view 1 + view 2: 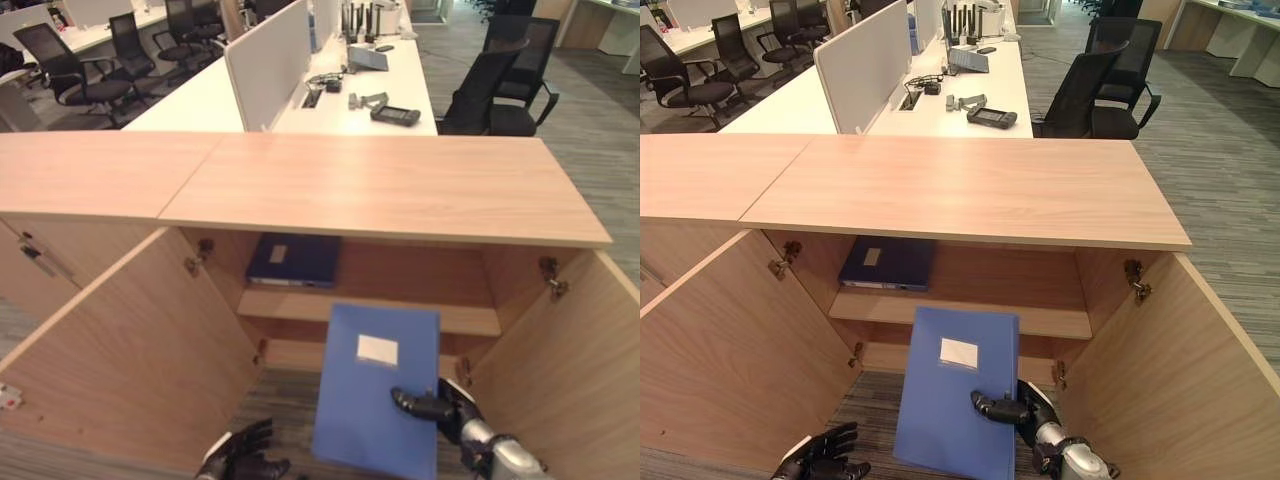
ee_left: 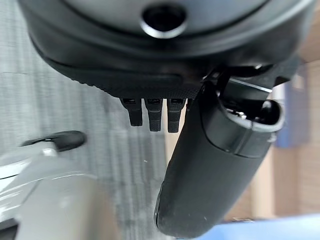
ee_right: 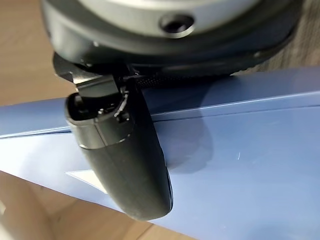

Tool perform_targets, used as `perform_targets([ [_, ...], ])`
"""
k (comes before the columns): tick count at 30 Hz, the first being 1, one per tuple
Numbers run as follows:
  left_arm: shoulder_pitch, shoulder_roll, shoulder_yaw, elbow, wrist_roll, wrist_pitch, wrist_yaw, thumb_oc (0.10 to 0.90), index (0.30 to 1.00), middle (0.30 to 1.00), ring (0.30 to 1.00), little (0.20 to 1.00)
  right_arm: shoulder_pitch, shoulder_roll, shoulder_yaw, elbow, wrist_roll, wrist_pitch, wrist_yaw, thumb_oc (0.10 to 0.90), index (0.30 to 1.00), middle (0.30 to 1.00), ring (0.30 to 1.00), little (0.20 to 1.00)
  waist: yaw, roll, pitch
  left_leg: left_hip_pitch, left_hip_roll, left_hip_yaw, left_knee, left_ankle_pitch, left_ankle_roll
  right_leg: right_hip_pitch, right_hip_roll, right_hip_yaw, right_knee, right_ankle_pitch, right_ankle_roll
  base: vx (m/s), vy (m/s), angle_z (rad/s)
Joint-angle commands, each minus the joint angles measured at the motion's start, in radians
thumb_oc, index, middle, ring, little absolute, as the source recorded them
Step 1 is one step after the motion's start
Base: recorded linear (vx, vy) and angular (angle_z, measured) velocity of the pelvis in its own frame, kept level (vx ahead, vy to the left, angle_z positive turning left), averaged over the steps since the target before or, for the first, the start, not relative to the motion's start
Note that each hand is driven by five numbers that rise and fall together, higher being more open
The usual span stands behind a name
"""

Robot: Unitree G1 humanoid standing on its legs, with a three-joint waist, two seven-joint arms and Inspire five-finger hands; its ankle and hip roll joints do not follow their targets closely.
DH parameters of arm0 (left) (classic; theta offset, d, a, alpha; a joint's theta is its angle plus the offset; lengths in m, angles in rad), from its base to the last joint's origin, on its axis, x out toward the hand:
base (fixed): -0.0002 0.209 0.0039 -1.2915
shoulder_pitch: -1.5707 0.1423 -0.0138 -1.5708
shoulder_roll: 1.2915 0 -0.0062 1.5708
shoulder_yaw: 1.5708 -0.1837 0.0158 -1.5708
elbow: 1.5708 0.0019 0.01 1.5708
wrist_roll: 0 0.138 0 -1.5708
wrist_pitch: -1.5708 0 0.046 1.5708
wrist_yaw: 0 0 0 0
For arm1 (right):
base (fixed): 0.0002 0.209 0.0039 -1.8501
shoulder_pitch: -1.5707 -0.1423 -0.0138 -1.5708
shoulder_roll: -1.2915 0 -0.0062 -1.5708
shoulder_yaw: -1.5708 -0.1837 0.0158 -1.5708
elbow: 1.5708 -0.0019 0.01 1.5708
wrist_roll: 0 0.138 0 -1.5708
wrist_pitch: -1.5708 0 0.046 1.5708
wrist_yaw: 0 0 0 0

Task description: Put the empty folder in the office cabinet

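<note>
A light blue folder [image 1: 375,390] with a white label stands nearly upright in front of the open wooden cabinet [image 1: 380,185], below its inner shelf [image 1: 400,315]. My right hand [image 1: 445,408] grips the folder's lower right edge, its thumb [image 3: 125,165] pressed on the blue cover [image 3: 250,165]. A dark blue folder [image 1: 295,258] lies flat on the shelf at the left. My left hand [image 1: 240,458] hangs low on the left above the carpet, its fingers relaxed and holding nothing, apart from the folder.
Both cabinet doors stand wide open, the left door [image 1: 130,350] and the right door [image 1: 570,370] flanking the opening. A second cabinet top [image 1: 90,170] adjoins on the left. Behind are white desks [image 1: 370,90] and black office chairs [image 1: 500,85].
</note>
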Motion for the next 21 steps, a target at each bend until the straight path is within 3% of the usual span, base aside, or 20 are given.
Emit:
perform_targets([
  [1,-0.118,-0.002,-0.026,0.043,0.047,-0.061,0.032,0.800,0.900,0.900,0.900,0.900,-0.122,0.055,-0.080,-0.041,0.151,-0.136,-0.030,0.400,0.300,0.300,0.300,0.300,-0.002,0.007,-0.004,0.058,-0.025,0.017,-0.002,-0.106,0.012,-0.005,0.012,0.030,0.058,-0.123,0.016,0.02,-0.039,0.03],
  [9,-0.151,-0.050,-0.055,0.145,0.024,-0.055,0.088,0.800,0.900,0.900,0.900,0.900,-0.211,0.097,-0.192,0.047,0.346,-0.211,-0.128,0.400,0.300,0.300,0.300,0.300,-0.005,0.039,0.015,0.042,-0.018,0.022,0.001,-0.099,0.001,-0.022,0.022,0.046,0.044,-0.124,0.009,0.01,-0.050,0.00],
  [15,-0.160,-0.060,-0.042,0.206,0.025,-0.049,0.100,0.800,0.900,0.900,0.900,0.900,-0.208,0.090,-0.239,0.068,0.370,-0.235,-0.148,0.400,0.300,0.300,0.300,0.300,-0.013,0.048,0.031,0.025,0.007,0.021,0.044,-0.102,-0.016,-0.026,0.035,0.056,0.057,-0.147,-0.004,0.00,-0.073,-0.01],
  [17,-0.167,-0.050,-0.033,0.222,0.035,-0.044,0.099,0.800,0.900,0.900,0.900,0.900,-0.190,0.082,-0.248,0.066,0.373,-0.239,-0.140,0.400,0.300,0.300,0.300,0.300,-0.010,0.033,0.066,-0.063,0.022,0.013,0.201,-0.093,-0.049,-0.017,0.038,0.059,0.062,-0.163,-0.029,-0.10,-0.146,0.08],
  [18,-0.168,-0.046,-0.018,0.229,0.040,-0.041,0.104,0.800,0.900,0.900,0.900,0.900,-0.182,0.074,-0.252,0.072,0.363,-0.235,-0.138,0.400,0.300,0.300,0.300,0.300,-0.009,0.019,0.086,-0.125,0.023,-0.004,0.309,-0.056,-0.066,0.002,0.040,0.056,0.059,-0.168,-0.049,-0.07,-0.109,0.23],
  [20,-0.174,-0.045,-0.006,0.241,0.036,-0.040,0.113,0.800,0.900,0.900,0.900,0.900,-0.179,0.076,-0.257,0.071,0.361,-0.233,-0.141,0.400,0.300,0.300,0.300,0.300,-0.008,0.009,0.099,-0.187,0.028,-0.007,0.336,-0.028,-0.061,0.019,0.036,0.049,0.054,-0.175,-0.053,0.07,-0.043,0.35],
  [21,-0.169,-0.047,0.000,0.245,0.027,-0.035,0.112,0.800,0.900,0.900,0.900,0.900,-0.175,0.078,-0.265,0.068,0.365,-0.229,-0.143,0.400,0.300,0.300,0.300,0.300,0.002,-0.003,0.097,-0.232,0.014,0.001,0.284,-0.036,-0.045,0.028,0.034,0.050,0.052,-0.184,-0.047,0.15,-0.008,0.27],
])
